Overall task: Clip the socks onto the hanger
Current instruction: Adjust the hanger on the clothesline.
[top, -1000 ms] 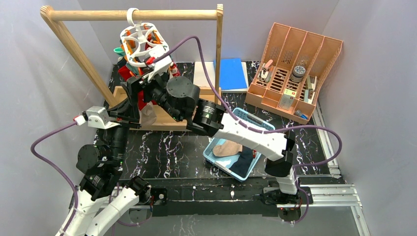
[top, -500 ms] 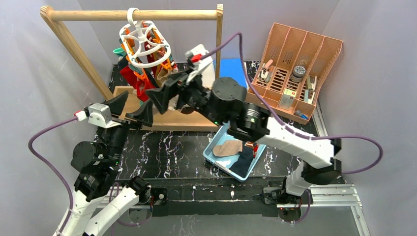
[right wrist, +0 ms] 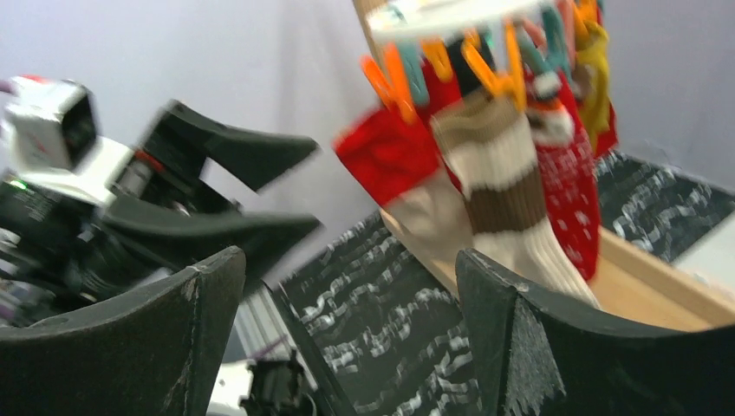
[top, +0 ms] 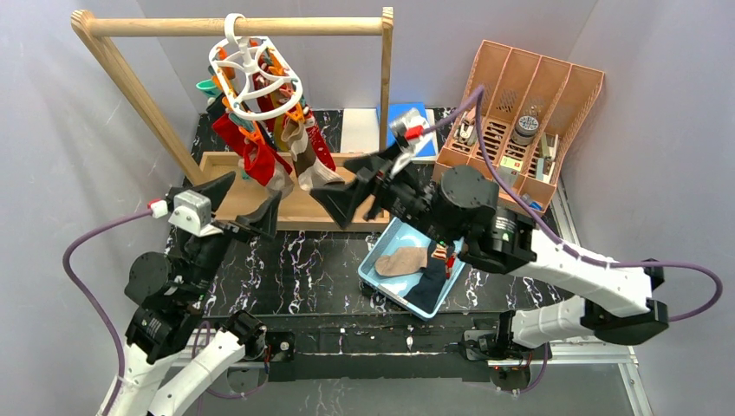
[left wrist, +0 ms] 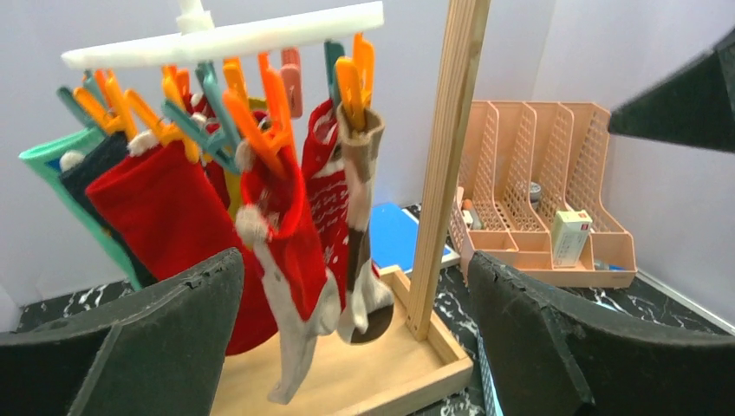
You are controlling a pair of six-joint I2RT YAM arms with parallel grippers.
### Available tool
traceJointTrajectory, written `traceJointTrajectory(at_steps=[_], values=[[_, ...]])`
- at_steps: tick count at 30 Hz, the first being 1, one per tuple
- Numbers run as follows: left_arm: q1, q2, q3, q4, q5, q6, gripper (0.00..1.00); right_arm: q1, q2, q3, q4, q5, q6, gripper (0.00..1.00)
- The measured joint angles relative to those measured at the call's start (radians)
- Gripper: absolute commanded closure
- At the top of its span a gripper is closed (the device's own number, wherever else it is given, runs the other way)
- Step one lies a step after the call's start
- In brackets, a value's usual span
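Pulled left tool (top: 238, 204) and right tool (top: 348, 184) back from hanger (top: 256, 74), both spread wide, empty. Apparently finished clipping brown-striped sock (right wrist: 501, 173); next likely needed reaching tan sock (top: 406, 260) in blue basket (top: 364, 276).

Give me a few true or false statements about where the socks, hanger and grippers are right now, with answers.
1. The left gripper and right gripper are both open and empty. True.
2. The hanger hangs from the wooden rail. True.
3. The tray is empty. False: a tan sock and a navy sock lie in it.
4. No socks are clipped on yet. False: several, including a red sock, hang from the clips.
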Motion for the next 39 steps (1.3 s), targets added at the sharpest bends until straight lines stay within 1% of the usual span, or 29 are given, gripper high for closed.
traceJointTrajectory(at_steps=[3,5,7,10,13,16,19,22,26,28,31,34,37,39], values=[[0.000,-0.076,-0.029,-0.053,-0.025,-0.003,0.02,0.000,-0.117,-0.183,0.020,0.042,0.017,0.01],[0.000,-0.153,-0.048,-0.111,-0.075,-0.004,0.02,0.000,-0.202,-0.305,0.029,0.096,0.036,0.01],[0.000,-0.225,-0.057,-0.173,-0.146,-0.012,0.02,0.000,-0.255,-0.370,0.025,0.140,0.053,0.01],[0.000,-0.329,-0.061,-0.278,-0.260,-0.056,0.02,0.000,-0.301,-0.407,-0.016,0.216,0.071,0.01],[0.000,-0.394,-0.061,-0.357,-0.334,-0.116,0.02,0.000,-0.316,-0.417,-0.056,0.315,0.084,0.01],[0.000,-0.417,-0.061,-0.425,-0.381,-0.198,0.02,-0.001,-0.304,-0.422,-0.111,0.409,0.082,0.01],[0.000,-0.410,-0.066,-0.474,-0.388,-0.280,0.02,-0.023,-0.264,-0.426,-0.158,0.447,0.086,0.01],[0.000,-0.389,-0.084,-0.491,-0.381,-0.357,0.02,-0.128,-0.225,-0.457,-0.204,0.377,0.118,0.01],[0.000,-0.308,-0.105,-0.504,-0.358,-0.428,0.02,-0.381,-0.212,-0.551,-0.240,0.210,0.182,0.02],[0.000,-0.257,-0.112,-0.505,-0.347,-0.454,0.02,-0.449,-0.221,-0.600,-0.250,0.167,0.203,0.05],[0.000,-0.214,-0.131,-0.505,-0.343,-0.484,0.02,-0.479,-0.254,-0.666,-0.255,0.092,0.213,0.11],[0.000,-0.214,-0.159,-0.506,-0.341,-0.500,0.02,-0.478,-0.288,-0.670,-0.231,0.007,0.209,0.14],[0.000,-0.240,-0.188,-0.506,-0.341,-0.510,0.02,-0.462,-0.260,-0.571,-0.219,-0.052,0.198,0.14],[0.000,-0.269,-0.211,-0.506,-0.345,-0.516,0.02,-0.416,-0.194,-0.439,-0.203,-0.060,0.172,0.14]])
